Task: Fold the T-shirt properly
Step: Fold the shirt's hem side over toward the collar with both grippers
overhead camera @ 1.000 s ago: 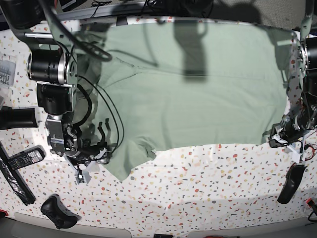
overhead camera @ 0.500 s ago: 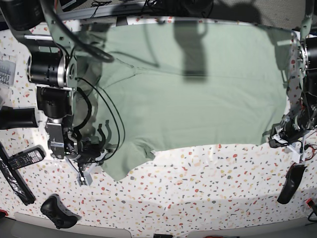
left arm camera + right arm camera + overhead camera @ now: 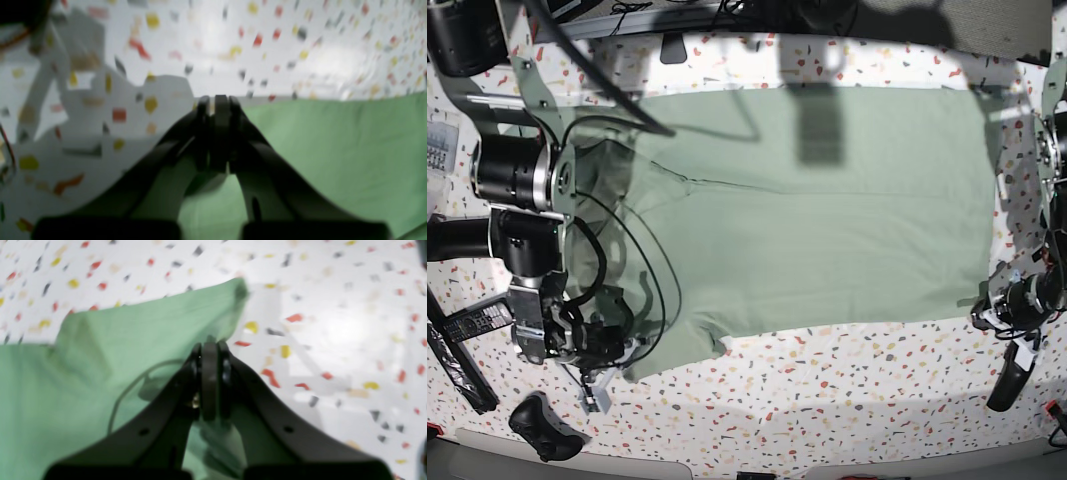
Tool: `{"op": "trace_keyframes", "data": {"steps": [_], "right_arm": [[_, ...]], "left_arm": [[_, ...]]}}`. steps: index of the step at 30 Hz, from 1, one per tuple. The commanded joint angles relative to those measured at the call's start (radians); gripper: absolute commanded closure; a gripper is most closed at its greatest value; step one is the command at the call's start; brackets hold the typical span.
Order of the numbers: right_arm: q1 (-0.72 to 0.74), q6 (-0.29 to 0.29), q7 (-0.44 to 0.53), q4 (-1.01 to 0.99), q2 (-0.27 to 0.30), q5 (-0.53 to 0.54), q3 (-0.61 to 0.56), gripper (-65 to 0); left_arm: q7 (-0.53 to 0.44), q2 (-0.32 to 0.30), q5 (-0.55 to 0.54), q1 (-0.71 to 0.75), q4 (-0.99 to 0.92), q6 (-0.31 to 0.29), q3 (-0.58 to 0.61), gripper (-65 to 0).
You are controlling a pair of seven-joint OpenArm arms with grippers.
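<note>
1. While the T-shirt (image 3: 817, 210) lies spread flat across the upper and middle part of the base view, its long axis runs left to right, and its near edge crosses the frame just below the middle.
2. At the lower left of that view the right gripper (image 3: 612, 355) sits on the shirt's near-left corner, where a sleeve flap juts toward the bottom of the frame; in the right wrist view its jaws are pressed together (image 3: 210, 380) with green cloth under and around the tips, so I judge it clamped on that corner, though blur hides the pinch itself.
3. At the lower right the left gripper (image 3: 1007, 310) meets the shirt's near-right corner; the left wrist view shows its jaws together (image 3: 217, 133) right at the hem line, cloth below them and the speckled table (image 3: 300, 50) beyond.
4. Each arm is nearest its own corner, so the shirt lies away from both grippers, toward the top of the frame.
5. The coming fold likely turns on carrying both near corners up across the short axis together.
</note>
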Motion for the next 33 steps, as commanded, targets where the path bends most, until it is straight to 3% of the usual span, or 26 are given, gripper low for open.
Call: {"op": "trace_keyframes", "data": {"steps": [1, 4, 12, 15, 19, 23, 26, 33], "right_arm": [[0.031, 0.05, 0.021, 0.032, 0.006, 0.012, 0.0, 0.0], [-0.017, 0.116, 0.014, 0.112, 0.006, 0.053, 0.0, 0.0], [-0.211, 0.116, -0.119, 0.484, 0.006, 0.144, 0.0, 0.0], [-0.304, 0.116, -0.157, 0.629, 0.009, 0.163, 0.0, 0.0], [-0.438, 0.116, -0.193, 0.793, 0.014, 0.216, 0.0, 0.0], [-0.565, 0.116, -0.199, 0.937, 0.014, 0.215, 0.0, 0.0], [-0.652, 0.115, -0.204, 1.043, 0.013, 0.215, 0.009, 0.0], [-0.842, 0.115, -0.209, 1.245, 0.013, 0.215, 0.045, 0.0]], "left_arm": [[-0.014, -0.019, -0.016, -0.035, 0.016, -0.028, -0.004, 0.0], [-0.011, -0.019, -0.039, -0.011, 0.041, -0.097, -0.004, 0.0], [0.057, -0.022, -0.106, 0.164, 0.299, -0.095, -0.004, 0.0], [0.062, -0.032, -0.134, 0.254, 0.428, -0.047, -0.004, 0.0], [0.094, -0.05, -0.182, 0.386, 0.613, -0.043, -0.004, 0.0], [0.113, -0.052, -0.191, 0.509, 0.801, 0.0, -0.013, 0.0], [0.113, -0.052, -0.156, 0.58, 0.921, 0.0, -0.019, 0.0], [0.124, -0.052, -0.066, 0.702, 1.126, 0.087, -0.019, 0.0]]}}
